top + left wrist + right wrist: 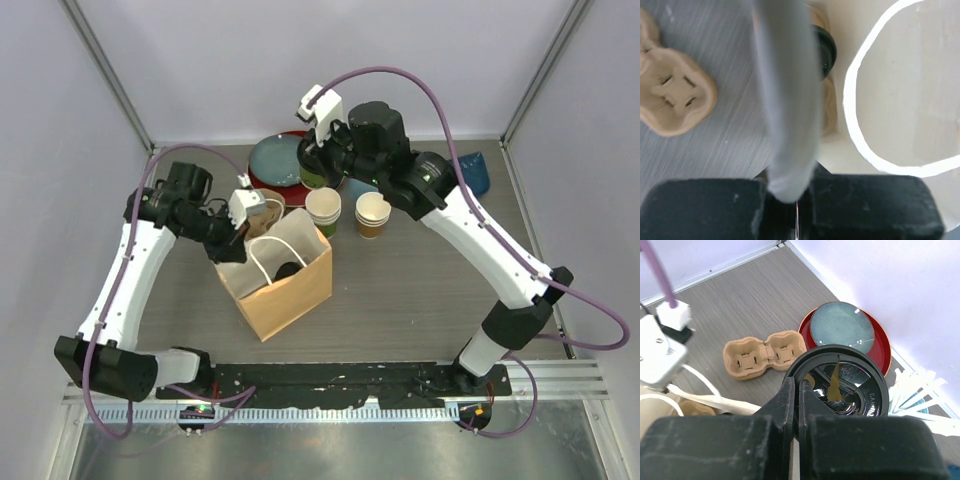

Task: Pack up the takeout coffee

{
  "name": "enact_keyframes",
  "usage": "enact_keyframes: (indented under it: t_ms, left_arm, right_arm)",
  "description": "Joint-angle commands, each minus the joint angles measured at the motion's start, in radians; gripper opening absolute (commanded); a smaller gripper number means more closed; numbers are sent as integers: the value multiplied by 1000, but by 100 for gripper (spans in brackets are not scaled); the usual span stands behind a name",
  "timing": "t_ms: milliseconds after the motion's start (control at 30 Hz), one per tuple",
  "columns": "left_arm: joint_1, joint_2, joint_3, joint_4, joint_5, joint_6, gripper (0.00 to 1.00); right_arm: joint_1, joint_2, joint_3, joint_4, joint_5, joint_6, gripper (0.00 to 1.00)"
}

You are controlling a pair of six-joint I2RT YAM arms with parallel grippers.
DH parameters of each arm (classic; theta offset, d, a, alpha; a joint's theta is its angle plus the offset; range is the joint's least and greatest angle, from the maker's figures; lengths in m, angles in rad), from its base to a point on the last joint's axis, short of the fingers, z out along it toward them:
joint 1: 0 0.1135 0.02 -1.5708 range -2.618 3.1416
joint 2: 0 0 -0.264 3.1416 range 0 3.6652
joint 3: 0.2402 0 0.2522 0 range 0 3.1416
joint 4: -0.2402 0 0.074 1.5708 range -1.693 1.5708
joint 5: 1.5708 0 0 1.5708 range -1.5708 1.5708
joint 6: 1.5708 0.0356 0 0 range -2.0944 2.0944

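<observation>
I have my left claw (252, 220) pinched shut on the paper bag (290, 295) rim, with one black-lidded cup (288, 268) inside the bag just beside it. My right claw (798, 389) is clamped on the green cup (318, 180) at its lid rim, behind the bag and near the plates (275, 160).

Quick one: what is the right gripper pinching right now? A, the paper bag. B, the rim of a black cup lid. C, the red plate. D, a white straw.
B: the right wrist view shows the right gripper shut on the rim of the black lid; the red plate lies beyond it, and the left gripper holds the paper bag.
</observation>
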Motion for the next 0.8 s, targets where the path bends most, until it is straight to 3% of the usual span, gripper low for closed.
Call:
enact_keyframes:
  t_ms: [0, 133, 300, 633, 767]
  left_arm:
    - [-105, 26, 45, -186, 42, -96, 0]
    - [-174, 55, 56, -157, 57, -124, 0]
    - [-225, 98, 95, -140, 74, -132, 0]
    - [-223, 117, 132, -89, 38, -167, 0]
    - [-225, 106, 132, -78, 24, -179, 17]
  right_arm:
    - [64, -77, 71, -116, 60, -45, 1]
    - [97, -109, 103, -190, 7, -41, 1]
    - [100, -140, 132, -334, -211, -42, 1]
    - [102, -263, 45, -371, -103, -12, 1]
    - [102, -263, 27, -385, -124, -4, 1]
